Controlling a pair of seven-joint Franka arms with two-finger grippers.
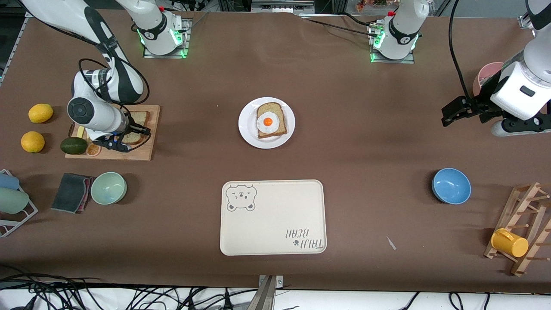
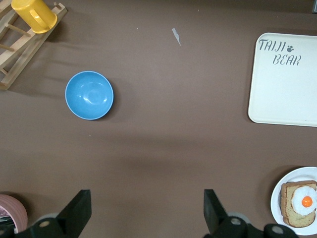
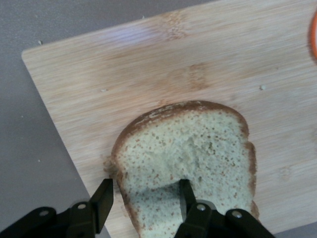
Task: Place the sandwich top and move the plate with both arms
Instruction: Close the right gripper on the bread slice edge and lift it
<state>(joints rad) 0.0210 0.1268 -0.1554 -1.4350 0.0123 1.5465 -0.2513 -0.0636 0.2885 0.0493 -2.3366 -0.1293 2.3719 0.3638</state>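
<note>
The task is at its start: the plain speckled wholegrain sandwich top point(image 3: 198, 158) lies on the wooden cutting board point(image 3: 163, 64), the right gripper point(image 3: 143, 201) straddling its crust edge without clamping. The left gripper point(image 2: 146, 208) waits released over bare table. The round white plate point(image 1: 246, 131) with egg-topped bread point(image 1: 270, 120) sits unmoved mid-table.

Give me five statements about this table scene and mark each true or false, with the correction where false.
1. The right tool straddles an edge of the sandwich top on the wooden cutting board. True.
2. The plate already carries two stacked slices. False: it holds one bread slice with a fried egg.
3. The left tool is open and holds nothing. True.
4. The blue bowl sits on the cream tray. False: it stands on the table toward the left arm's end.
5. The yellow mug hangs on the wooden rack. True.
</note>
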